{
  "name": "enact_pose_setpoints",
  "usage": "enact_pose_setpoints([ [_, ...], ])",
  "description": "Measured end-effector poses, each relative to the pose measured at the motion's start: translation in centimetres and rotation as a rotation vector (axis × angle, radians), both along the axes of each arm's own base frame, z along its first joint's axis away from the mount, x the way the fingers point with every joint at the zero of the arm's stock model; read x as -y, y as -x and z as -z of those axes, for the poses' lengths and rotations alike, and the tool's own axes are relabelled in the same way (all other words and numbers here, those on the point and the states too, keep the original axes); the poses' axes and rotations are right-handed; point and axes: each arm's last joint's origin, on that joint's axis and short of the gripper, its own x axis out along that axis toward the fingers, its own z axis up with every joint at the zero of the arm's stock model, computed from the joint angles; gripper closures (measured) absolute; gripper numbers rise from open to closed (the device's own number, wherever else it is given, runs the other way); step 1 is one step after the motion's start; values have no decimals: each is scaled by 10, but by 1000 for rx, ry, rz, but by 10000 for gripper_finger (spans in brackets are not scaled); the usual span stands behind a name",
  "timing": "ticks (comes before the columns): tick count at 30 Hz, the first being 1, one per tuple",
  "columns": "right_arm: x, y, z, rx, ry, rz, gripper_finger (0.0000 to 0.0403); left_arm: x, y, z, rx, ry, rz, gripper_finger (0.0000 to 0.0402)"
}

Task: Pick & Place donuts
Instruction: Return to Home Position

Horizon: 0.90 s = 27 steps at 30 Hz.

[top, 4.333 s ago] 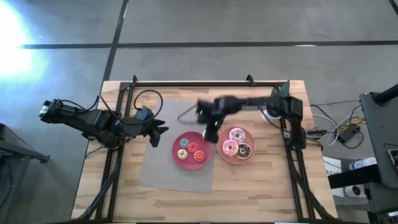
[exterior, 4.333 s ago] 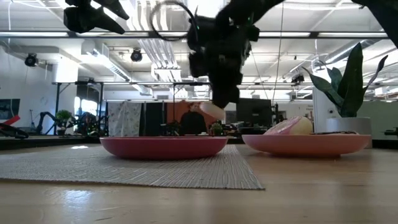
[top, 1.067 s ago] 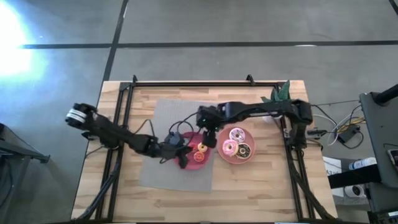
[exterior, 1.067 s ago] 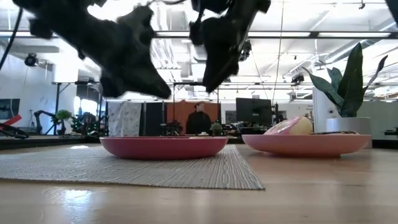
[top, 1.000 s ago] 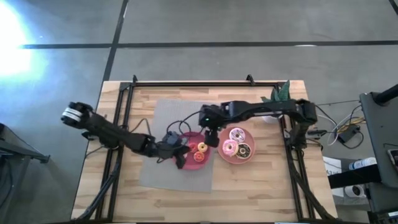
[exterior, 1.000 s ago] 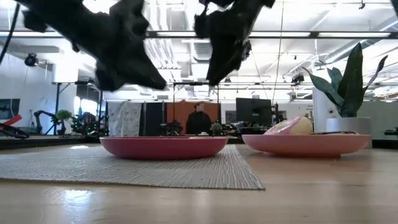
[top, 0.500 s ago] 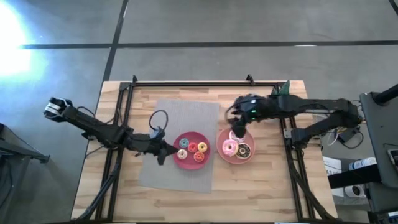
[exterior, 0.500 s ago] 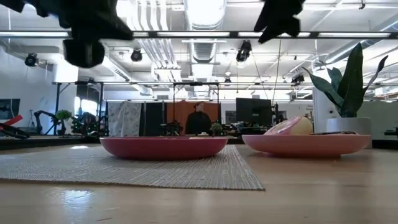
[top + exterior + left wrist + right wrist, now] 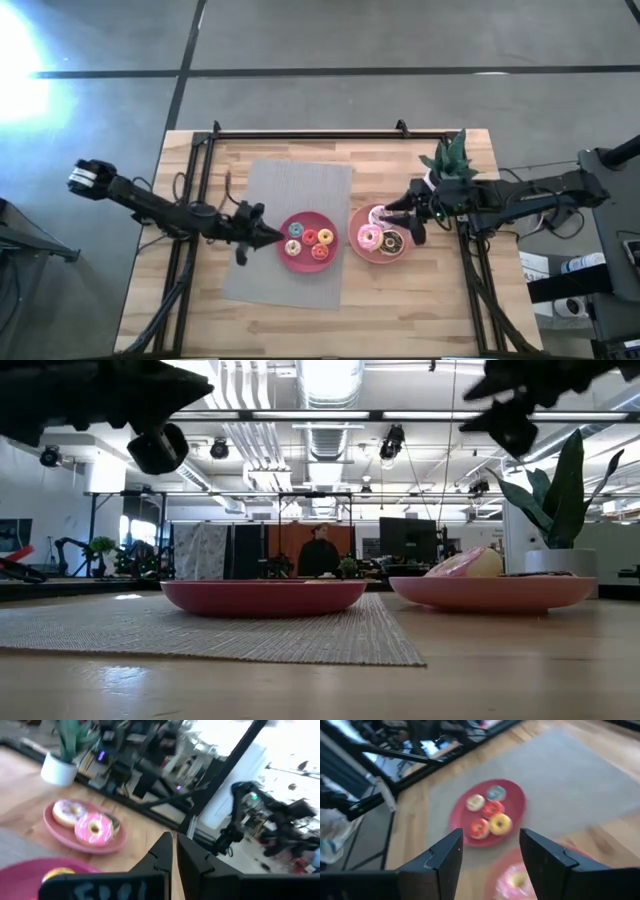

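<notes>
Several tiny donuts (image 9: 308,240) (pale, blue, red, orange, yellow) lie on the left pink plate (image 9: 330,225), which stands on a grey mat (image 9: 285,190). Two pink-frosted donuts (image 9: 372,228) and a chocolate donut (image 9: 393,241) lie on the right pink plate (image 9: 357,252). My left gripper (image 9: 268,236) hovers just left of the left plate, shut and empty (image 9: 173,851). My right gripper (image 9: 386,213) hovers over the right plate's far side, open and empty (image 9: 490,840). The tiny donuts also show in the right wrist view (image 9: 489,815).
A potted plant (image 9: 447,160) stands at the far right, behind the right arm. A black frame rail (image 9: 310,133) runs along the far edge. Bare wood (image 9: 400,310) lies in front of the plates. Both plates show in the low view (image 9: 263,597).
My left gripper has drawn back from over the left plate toward the table's left edge and now hovers beside the plate. My right gripper has moved from the left plate's far side toward the table's right, to above the right plate. The yellow tiny donut has been put down on the left plate; the other donuts have stayed put.
</notes>
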Motion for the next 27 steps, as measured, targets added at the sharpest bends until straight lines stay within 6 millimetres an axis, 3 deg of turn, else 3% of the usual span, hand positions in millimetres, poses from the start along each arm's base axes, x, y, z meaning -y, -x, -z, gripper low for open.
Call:
enact_pose_setpoints([
  [9, 8, 40, 42, 27, -44, 120, 216, -31, 38, 1, 155, -38, -12, 401],
  [14, 10, 57, 59, 77, -77, 138, 216, -41, 57, 13, 202, -31, -64, 401],
  [23, 13, 79, 114, -11, -162, 225, 215, -46, 68, 20, 131, 7, -106, 401],
  [27, 13, 81, 106, 10, -199, 237, 215, -47, 70, 19, 136, 141, -86, 401],
])
